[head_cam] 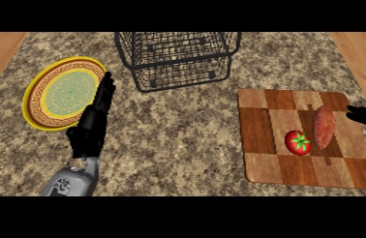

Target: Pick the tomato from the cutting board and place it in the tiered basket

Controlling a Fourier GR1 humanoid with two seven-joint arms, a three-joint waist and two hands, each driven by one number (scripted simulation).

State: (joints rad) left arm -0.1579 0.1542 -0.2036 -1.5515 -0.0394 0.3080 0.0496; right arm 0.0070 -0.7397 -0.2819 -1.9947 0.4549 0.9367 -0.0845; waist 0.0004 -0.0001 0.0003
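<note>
Head view, steeply down onto a speckled stone counter [186, 130]. Largest on it: a wire tiered basket [178, 58], black, standing at the far middle edge. Right of the basket and nearer: a wooden cutting board [268, 157] in checkered light and dark squares, lying flat. Left of the basket: a round plate [61, 94] with a yellow rim, brown patterned band and green centre. Between plate and basket, slightly nearer: left hand [91, 128], black, on a grey forearm rising from the lower edge, fingers straight and pressed together, pointing away, tips just beside the plate's right rim, holding nothing. On the board, well right of the basket: a reddish-brown sweet potato [324, 126], long and lying lengthwise. Touching or just beside its left lower end: the tomato [298, 142], red with a green stem, resting on the board, not held. At the board's far right edge: right hand [357, 115], only a dark sliver showing, just beside the sweet potato; cannot tell how its fingers stand.
</note>
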